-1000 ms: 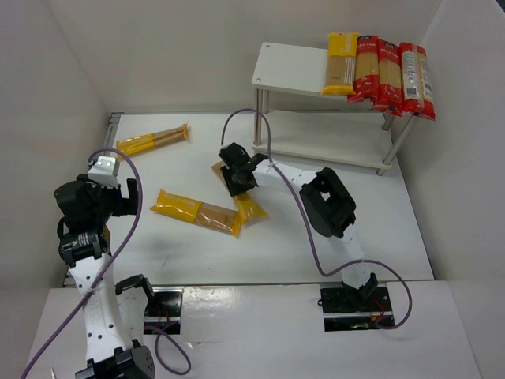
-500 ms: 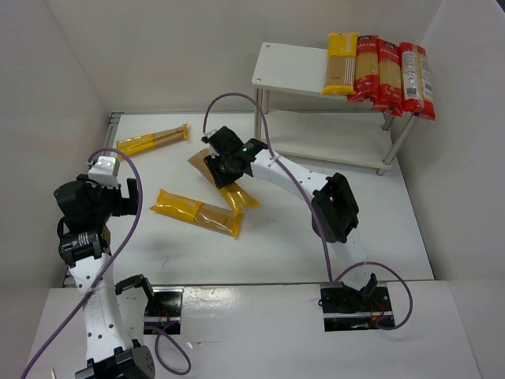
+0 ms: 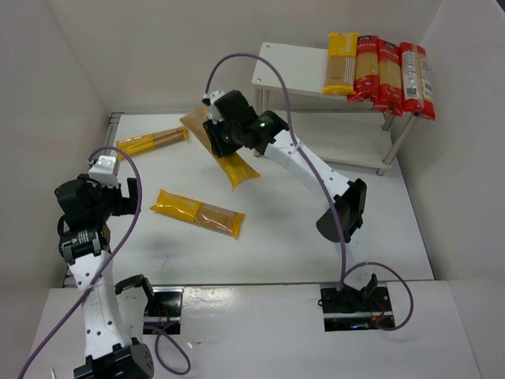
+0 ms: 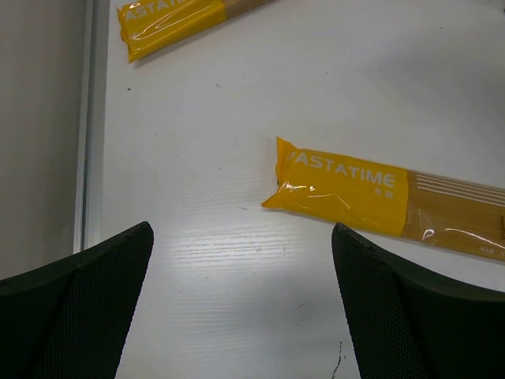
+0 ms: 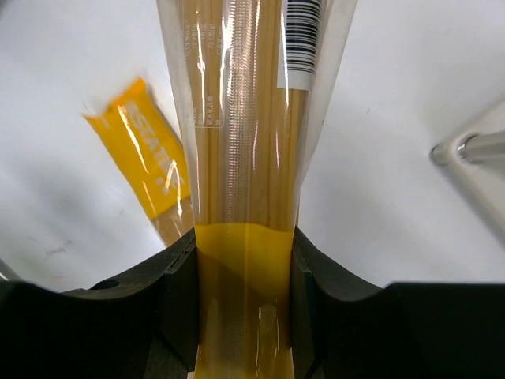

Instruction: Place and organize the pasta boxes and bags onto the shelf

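My right gripper is shut on a yellow spaghetti pack and holds it above the table, left of the shelf; in the right wrist view the pack runs up between the pads. A second yellow pack lies mid-table and shows in the left wrist view. A third yellow pack lies at the back left, also seen in the left wrist view. One yellow pack and three red packs lie on the shelf's top board. My left gripper is open and empty.
White walls enclose the table on the left, back and right. The shelf's lower board is bare. A silver shelf leg shows at the right of the right wrist view. A purple cable loops above the right arm.
My right gripper has lifted the yellow pack off the table and carried it up and back toward the shelf. The left arm has not moved.
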You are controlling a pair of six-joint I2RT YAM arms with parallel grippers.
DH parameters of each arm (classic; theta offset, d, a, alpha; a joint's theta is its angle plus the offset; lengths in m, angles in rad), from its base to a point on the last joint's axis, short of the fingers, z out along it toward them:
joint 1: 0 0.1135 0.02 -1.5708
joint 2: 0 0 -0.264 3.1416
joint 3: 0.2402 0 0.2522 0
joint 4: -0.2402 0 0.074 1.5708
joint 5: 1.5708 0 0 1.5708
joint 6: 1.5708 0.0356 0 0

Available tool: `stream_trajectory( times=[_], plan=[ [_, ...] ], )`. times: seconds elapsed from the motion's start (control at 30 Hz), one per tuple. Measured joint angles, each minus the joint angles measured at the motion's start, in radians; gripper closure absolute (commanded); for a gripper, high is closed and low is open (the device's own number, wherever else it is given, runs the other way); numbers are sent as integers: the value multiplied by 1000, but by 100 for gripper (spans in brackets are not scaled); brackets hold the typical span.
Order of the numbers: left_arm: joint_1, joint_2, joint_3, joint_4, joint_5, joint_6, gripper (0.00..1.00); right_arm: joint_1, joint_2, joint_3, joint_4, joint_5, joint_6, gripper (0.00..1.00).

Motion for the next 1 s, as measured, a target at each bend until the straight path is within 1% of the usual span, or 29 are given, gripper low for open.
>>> stream_trajectory(
  times=[0.1, 0.17, 0.3, 0.53, 1.0],
  plan=[
    [0, 0, 0, 0, 0, 0, 1, -23, 10, 207, -70, 2, -3, 100],
    [0, 2, 0, 0, 0, 0, 1, -51, 34, 384, -101, 12, -3, 100],
    [0, 8, 0, 0, 0, 0, 1, -126, 31, 538, -98, 55, 5, 100],
    [0, 8, 0, 0, 0, 0, 1, -259, 49, 645, -158, 142, 27, 100],
    [0, 8, 0, 0, 2, 0, 1, -407, 156, 821, -142, 245, 23, 100]
  ],
)
